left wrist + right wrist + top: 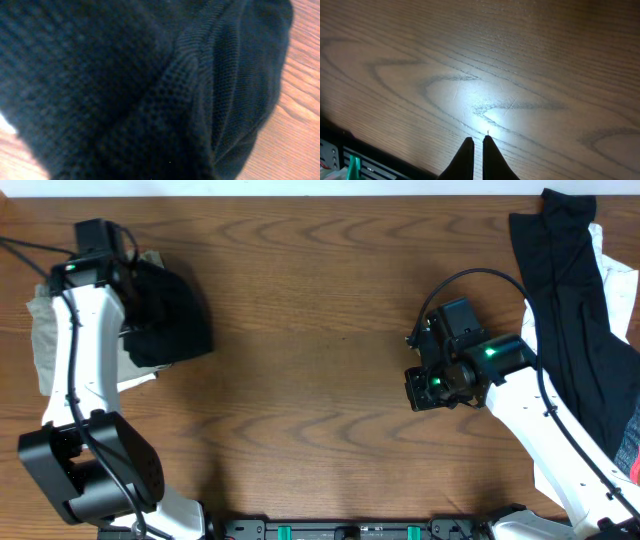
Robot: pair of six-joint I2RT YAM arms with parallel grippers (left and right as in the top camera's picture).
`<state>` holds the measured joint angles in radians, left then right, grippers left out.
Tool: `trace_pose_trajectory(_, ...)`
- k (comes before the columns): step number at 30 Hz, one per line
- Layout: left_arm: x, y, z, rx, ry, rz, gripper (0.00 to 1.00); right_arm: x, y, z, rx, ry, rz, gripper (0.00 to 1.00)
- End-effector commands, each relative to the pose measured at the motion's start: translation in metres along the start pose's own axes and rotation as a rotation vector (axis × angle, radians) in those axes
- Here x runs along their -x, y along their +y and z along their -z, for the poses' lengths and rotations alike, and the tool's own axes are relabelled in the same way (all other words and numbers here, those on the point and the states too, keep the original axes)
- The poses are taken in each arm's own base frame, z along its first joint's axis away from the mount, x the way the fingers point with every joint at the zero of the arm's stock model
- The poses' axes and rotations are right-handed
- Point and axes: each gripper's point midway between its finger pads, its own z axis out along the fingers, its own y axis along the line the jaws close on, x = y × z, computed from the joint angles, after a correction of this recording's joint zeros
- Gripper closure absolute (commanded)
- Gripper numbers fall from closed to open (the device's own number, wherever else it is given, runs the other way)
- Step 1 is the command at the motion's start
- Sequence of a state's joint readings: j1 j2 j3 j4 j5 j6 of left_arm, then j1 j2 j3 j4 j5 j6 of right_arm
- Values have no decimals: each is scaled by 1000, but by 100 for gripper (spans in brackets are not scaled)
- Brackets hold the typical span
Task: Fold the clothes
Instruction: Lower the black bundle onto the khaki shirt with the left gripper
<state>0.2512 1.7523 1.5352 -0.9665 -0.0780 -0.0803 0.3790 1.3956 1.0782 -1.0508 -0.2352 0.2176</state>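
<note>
Black garment (pixel 170 320) bunched at upper left, apparently pinched in closed left gripper (pixel 128 285); right gripper (pixel 477 141) nearly shut, empty, over wooden table (pixel 320 300) centre-right. Caught at gathering step; likely needed spreading flat next.

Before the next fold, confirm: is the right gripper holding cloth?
No, the right gripper is shut above the wooden table, with nothing in it.
</note>
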Motion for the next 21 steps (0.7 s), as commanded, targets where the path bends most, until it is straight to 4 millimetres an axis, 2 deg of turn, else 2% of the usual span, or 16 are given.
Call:
trace_pose_trajectory(1, 13, 19, 12, 5, -45, 43, 94, 2, -2, 3, -3, -15, 12, 93)
trace_pose_trajectory(4, 8, 14, 7, -76, -15, 68, 94, 2, -2, 3, -3, -15, 12, 92)
trace_pose_trajectory(10, -1, -11, 5, -234, 42, 72, 94, 2, -2, 3, -2, -14, 11, 92)
trace_pose_trajectory(17, -9, -10, 2, -234, 83, 83, 94, -1, -3, 3, -4, -4, 8, 92)
trace_pose_trajectory(21, -22, -10, -7, -228, 144, 84, 94, -1, -3, 3, -5, -2, 8, 92)
